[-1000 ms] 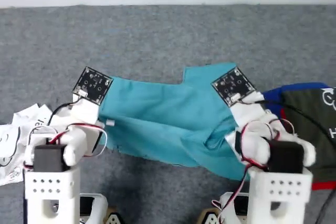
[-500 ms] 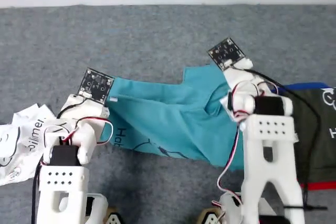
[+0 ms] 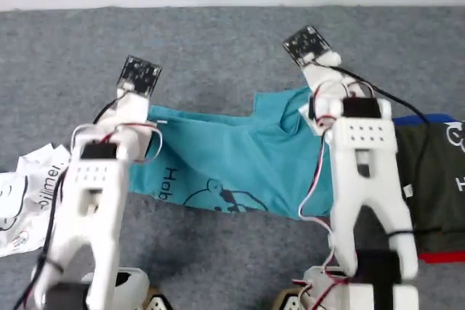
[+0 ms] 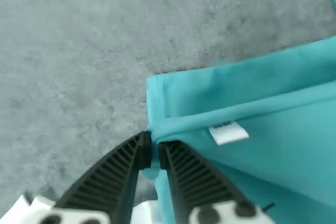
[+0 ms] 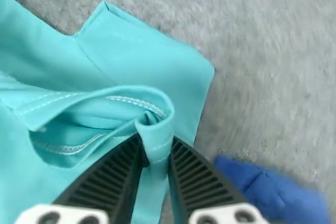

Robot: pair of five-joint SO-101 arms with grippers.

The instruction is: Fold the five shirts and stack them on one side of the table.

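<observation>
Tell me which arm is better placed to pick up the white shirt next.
Left: the white shirt lies on that arm's side, though the left gripper is shut on the teal shirt.

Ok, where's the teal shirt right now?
In the high view the teal shirt lies in the middle of the table, a white shirt on its left, a dark shirt on its right.

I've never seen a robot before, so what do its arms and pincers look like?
The left arm and right arm are blocky white plastic with rows of small holes and black motors. Thin red, white and black cables loop along them. Each wrist carries a small black square circuit board. The left pincer and right pincer have black ribbed fingers.
</observation>
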